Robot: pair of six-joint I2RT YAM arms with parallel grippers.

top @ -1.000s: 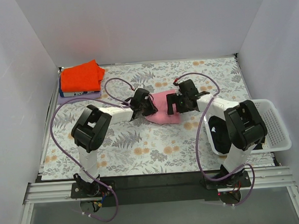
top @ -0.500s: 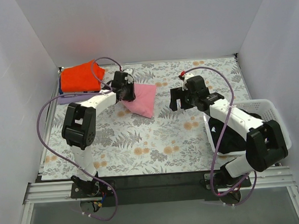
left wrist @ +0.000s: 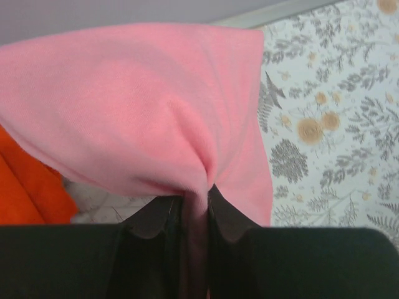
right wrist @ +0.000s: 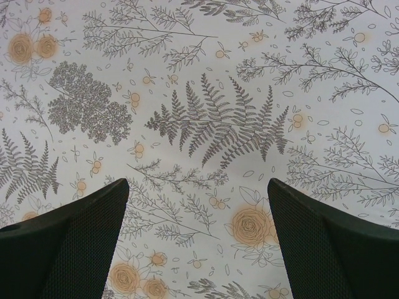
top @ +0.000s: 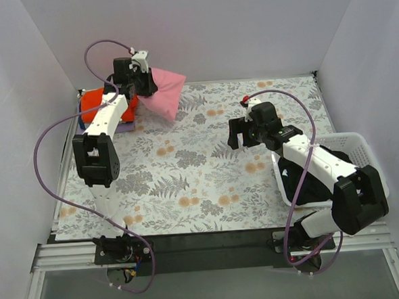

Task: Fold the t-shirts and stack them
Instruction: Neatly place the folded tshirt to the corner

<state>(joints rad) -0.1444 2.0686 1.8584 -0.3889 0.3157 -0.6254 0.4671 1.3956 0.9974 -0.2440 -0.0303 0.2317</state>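
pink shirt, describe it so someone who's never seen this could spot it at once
Go to the table's far left corner, by the orange-red t-shirt. The pink t-shirt is the bundle pinched in the left gripper, the only garment held in the air.

Folded pink t-shirt (top: 162,91) aloft; orange-red t-shirt (top: 90,102) folded, far-left corner.

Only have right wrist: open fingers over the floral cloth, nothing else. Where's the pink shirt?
Observer: The left gripper is shut on the pink t-shirt and holds it in the air at the far left corner.
Operator: Over the stack?
Observer: Not quite. In the top view the orange-red t-shirt lies in that corner, and the pink one hangs just to its right.
Operator: Basket?
Observer: The white basket sits at the right edge, beside the right arm.
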